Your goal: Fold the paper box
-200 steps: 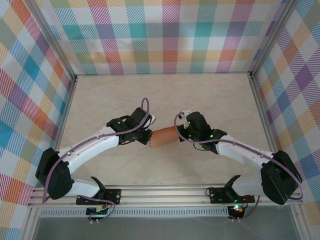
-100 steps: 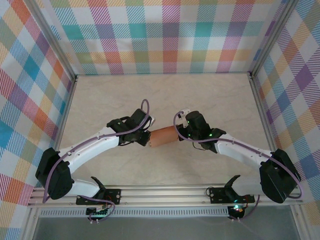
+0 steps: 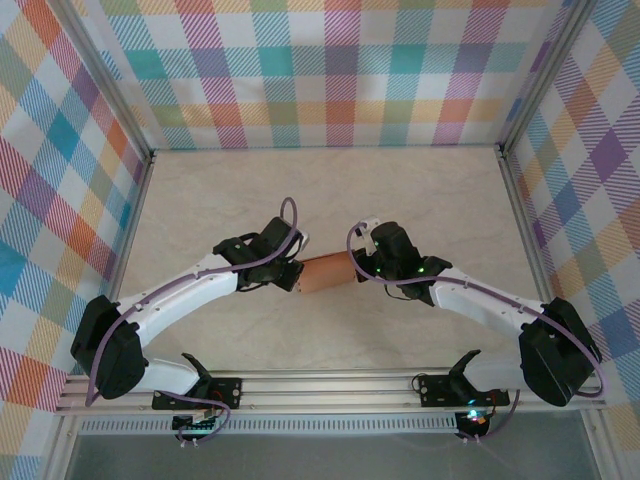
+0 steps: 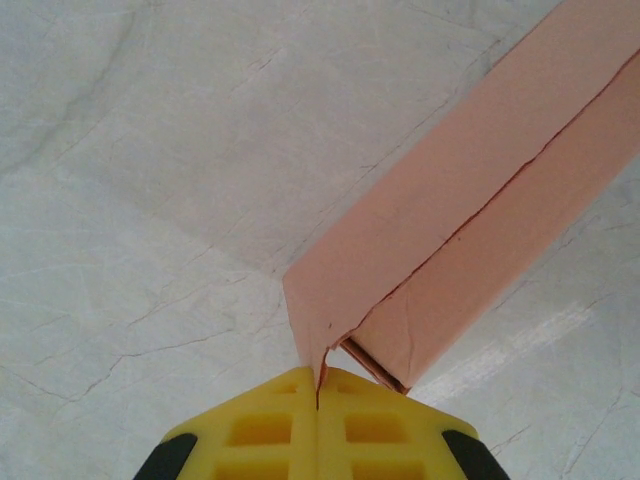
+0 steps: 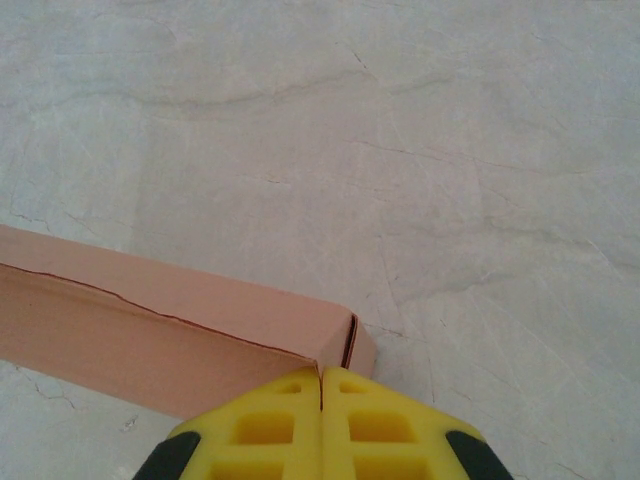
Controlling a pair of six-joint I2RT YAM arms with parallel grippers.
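Observation:
The paper box (image 3: 325,272) is a small salmon-orange rectangular box held above the table between my two grippers. My left gripper (image 3: 296,275) is at its left end. In the left wrist view the yellow fingers (image 4: 260,430) are shut on a thin end flap of the paper box (image 4: 470,200), whose end still gapes a little. My right gripper (image 3: 358,268) is at the right end. In the right wrist view my right gripper (image 5: 320,375) is closed, pinching the top corner edge of the paper box (image 5: 150,320).
The pale marbled table top (image 3: 330,190) stretches behind and in front of the box. Checked cloth walls (image 3: 330,70) and metal frame posts (image 3: 135,200) close in the back and both sides.
The right gripper has crept slightly towards the back left and the box has tilted a touch with it. The left arm has stayed almost still.

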